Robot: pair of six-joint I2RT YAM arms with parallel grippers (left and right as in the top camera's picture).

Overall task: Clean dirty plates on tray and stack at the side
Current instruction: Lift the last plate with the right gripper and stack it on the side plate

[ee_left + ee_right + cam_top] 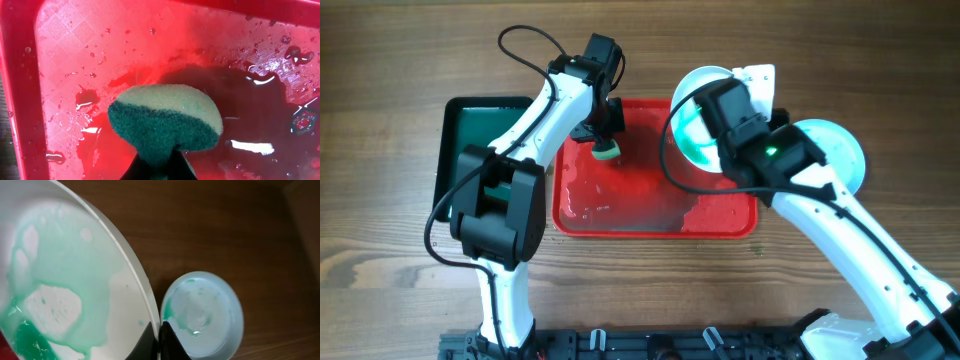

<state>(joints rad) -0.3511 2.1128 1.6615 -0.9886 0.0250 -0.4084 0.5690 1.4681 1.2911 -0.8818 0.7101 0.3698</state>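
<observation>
My right gripper (159,342) is shut on the rim of the white plate (692,125), held tilted on edge over the right end of the red tray (620,225); its face (60,290) is covered in green smears. A pale aqua plate (838,150) lies on the table to the right, also in the right wrist view (202,315), with a green streak. My left gripper (159,167) is shut on a green and yellow sponge (165,120), held just above the wet tray floor (90,45) at its upper left (607,150). A third plate is not in view.
A smaller dark green tray (455,130) lies left of the red tray, partly under my left arm. Water pools on the red tray (260,100). The table is brown wood (225,225).
</observation>
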